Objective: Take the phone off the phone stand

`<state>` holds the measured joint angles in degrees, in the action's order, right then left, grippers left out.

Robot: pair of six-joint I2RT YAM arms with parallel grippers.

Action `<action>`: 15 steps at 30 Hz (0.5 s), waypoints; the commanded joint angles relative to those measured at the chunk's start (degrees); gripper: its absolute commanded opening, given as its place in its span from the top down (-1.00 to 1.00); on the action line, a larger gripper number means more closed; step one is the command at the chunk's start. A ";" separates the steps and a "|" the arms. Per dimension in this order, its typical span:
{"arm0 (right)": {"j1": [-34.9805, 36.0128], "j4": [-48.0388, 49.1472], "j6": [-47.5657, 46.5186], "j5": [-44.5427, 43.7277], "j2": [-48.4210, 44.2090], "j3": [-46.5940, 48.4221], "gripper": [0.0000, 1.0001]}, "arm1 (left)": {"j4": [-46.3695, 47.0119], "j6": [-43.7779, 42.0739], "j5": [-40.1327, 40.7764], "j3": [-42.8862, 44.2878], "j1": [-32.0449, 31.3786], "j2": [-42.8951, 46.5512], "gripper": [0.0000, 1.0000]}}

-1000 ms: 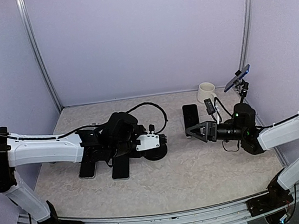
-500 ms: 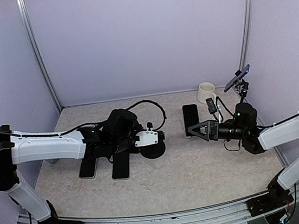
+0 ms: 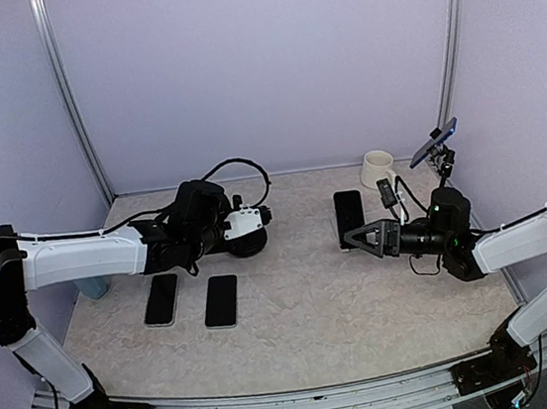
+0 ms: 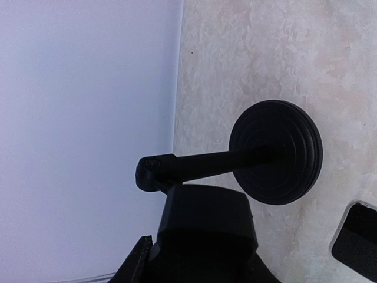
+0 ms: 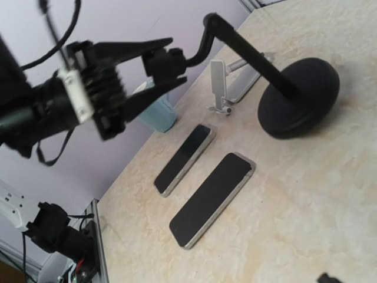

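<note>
My left gripper [image 3: 241, 225] is shut on the head of a black phone stand whose round base [image 3: 249, 243] is held above the table at the back left. In the left wrist view the stand's head [image 4: 206, 215] sits between my fingers and its base [image 4: 275, 152] lies beyond. The stand carries no phone. Two dark phones [image 3: 161, 299] [image 3: 221, 301] lie flat in front of it, also seen from the right wrist [image 5: 184, 159] [image 5: 212, 199]. My right gripper [image 3: 353, 240] is open and empty, beside a third phone [image 3: 348, 212] propped up.
A white mug [image 3: 377, 167] stands at the back right. Beside it a small stand holds a tilted phone [image 3: 434, 142]. A pale blue cup [image 5: 159, 115] and a silver folding holder [image 5: 222, 87] sit behind the left arm. Purple walls close three sides.
My left arm has moved the black stand from the table's middle toward the back left, uncovering the two flat phones. The right arm has hardly moved.
</note>
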<state>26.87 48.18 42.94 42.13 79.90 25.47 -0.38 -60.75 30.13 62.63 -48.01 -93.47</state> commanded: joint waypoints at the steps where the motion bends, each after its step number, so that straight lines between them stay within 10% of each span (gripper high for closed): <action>1: -0.50 0.91 -0.31 1.02 -0.38 0.35 -0.89 | 5.84 0.05 0.45 -0.67 2.85 3.03 0.78; 15: -0.49 1.09 -0.41 1.73 1.35 1.24 -0.88 | 5.23 2.21 -5.16 -1.97 9.88 2.93 0.76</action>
<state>26.85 48.31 42.94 42.92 80.44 25.52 0.12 -60.27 27.73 60.95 -38.79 -93.38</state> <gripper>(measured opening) 0.942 0.374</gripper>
